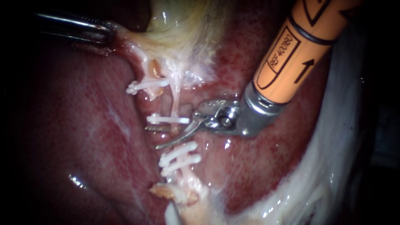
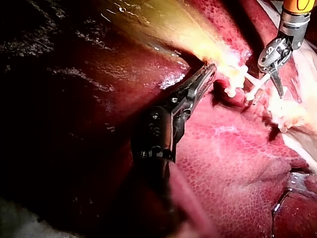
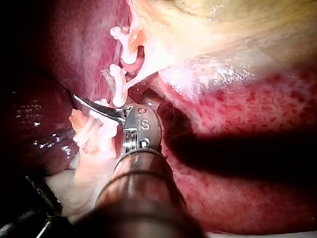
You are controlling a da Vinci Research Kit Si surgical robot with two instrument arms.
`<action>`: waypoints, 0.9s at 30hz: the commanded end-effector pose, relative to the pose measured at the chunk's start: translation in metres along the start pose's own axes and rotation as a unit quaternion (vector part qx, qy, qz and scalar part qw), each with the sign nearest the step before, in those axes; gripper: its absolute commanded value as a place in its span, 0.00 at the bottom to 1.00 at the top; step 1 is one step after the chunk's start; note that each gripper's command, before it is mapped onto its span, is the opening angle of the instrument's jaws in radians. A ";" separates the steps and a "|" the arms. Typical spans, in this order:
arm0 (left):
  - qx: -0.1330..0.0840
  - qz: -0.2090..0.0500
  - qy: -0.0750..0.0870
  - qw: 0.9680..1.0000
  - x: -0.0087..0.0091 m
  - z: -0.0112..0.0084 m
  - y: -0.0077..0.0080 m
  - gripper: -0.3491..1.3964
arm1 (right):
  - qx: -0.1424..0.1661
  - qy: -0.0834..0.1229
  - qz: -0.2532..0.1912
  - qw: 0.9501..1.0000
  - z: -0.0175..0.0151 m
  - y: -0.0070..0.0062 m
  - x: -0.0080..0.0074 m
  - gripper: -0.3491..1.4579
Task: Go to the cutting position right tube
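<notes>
- Target: right tube (image 1: pixel 176 98). It is a thin pale strand at centre frame with its long axis near vertical. It runs from the gallbladder (image 1: pixel 187 29) at the top down to the mid clip (image 1: pixel 166 120), then on toward the low clips (image 1: pixel 179 152).
- Top clip (image 1: pixel 148 85) sits up-left of it on the other strand. I don't read that one as the target.
- Right instrument (image 1: pixel 162 136) comes in from upper right with its tip pointing left, so the blades lie roughly crosswise to the tube. That looks like a good attitude for a cut.
- Its jaws are open with a modest gap. The upper blade is just under the mid clip. The lower blade angles down-left, just above the low clips, so the tips sit between the two clip sets.
- The stretch to cut lies right at the blades. I can't tell whether it is inside the gap or whether either blade touches it. Nothing is gripped.
- Left instrument (image 1: pixel 102 34) is at upper left, jaws clamped on the gallbladder edge, and the tissue there looks stretched. It is well apart from the tube, so the right instrument is far nearer.
- Judgement: position nearly reached. What's left is probably a small push left to seat the tube deep in the throat.
- Risk: a blade catching a clip. The liver (image 1: pixel 75 125) also lies close under the lower tip.
</notes>
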 end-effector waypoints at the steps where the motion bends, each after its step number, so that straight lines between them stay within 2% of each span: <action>1: 0.000 0.000 0.000 1.000 0.0000 0.0000 0.0000 0.00 | 0.003 0.002 -0.002 1.000 0.0004 0.0002 0.0000 0.88; 7: 0.000 0.000 0.000 1.000 0.0000 0.0000 0.0000 0.00 | 0.012 0.002 -0.007 1.000 0.0023 0.0007 -0.0004 0.88; 11: 0.000 0.000 0.000 1.000 0.0000 0.0000 0.0000 0.00 | 0.021 0.014 -0.008 1.000 0.0029 0.0007 -0.0003 0.88; 17: 0.000 0.000 0.000 1.000 0.0000 0.0000 0.0000 0.00 | 0.022 0.016 -0.008 1.000 0.0028 0.0005 -0.0001 0.87; 27: 0.000 0.000 0.000 1.000 0.0000 0.0000 0.0000 0.00 | 0.031 0.022 -0.003 0.999 0.0020 -0.0017 0.0014 0.86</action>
